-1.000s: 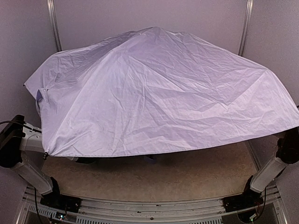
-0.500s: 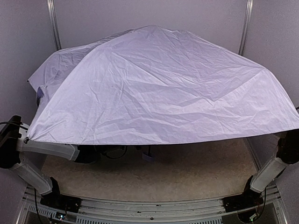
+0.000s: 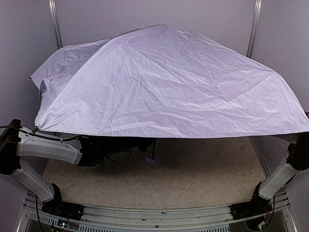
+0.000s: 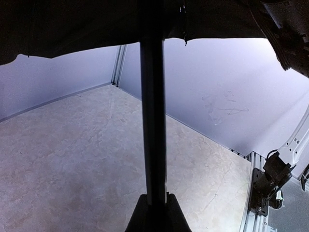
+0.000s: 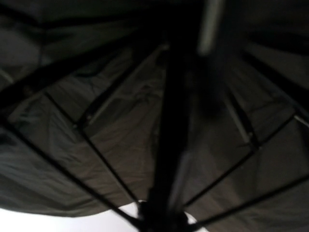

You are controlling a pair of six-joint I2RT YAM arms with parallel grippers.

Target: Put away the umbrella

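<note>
Open umbrella [image 3: 164, 82]: pale lavender crinkled fabric, domed, spanning most of the desk [image 3: 203, 174]. Underside is black lining with thin ribs. The desk is mottled beige and matte, with plain pale walls [image 3: 96, 19] around it. Thin black shaft [image 4: 153, 121] is clamped in the left pincer [image 4: 155, 209], dome overhead. The right pincer is under the dome; that view is dark and blurred, so its grip cannot be told.

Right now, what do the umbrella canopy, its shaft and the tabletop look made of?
umbrella canopy: thin synthetic fabric, likely nylon or polyester; matte lavender, finely crinkled, dark underside.
shaft: smooth black with slight sheen; metal or plastic, can't tell.
tabletop: hard beige surface with marbled veining, low gloss; probably laminate or stone-look.
</note>
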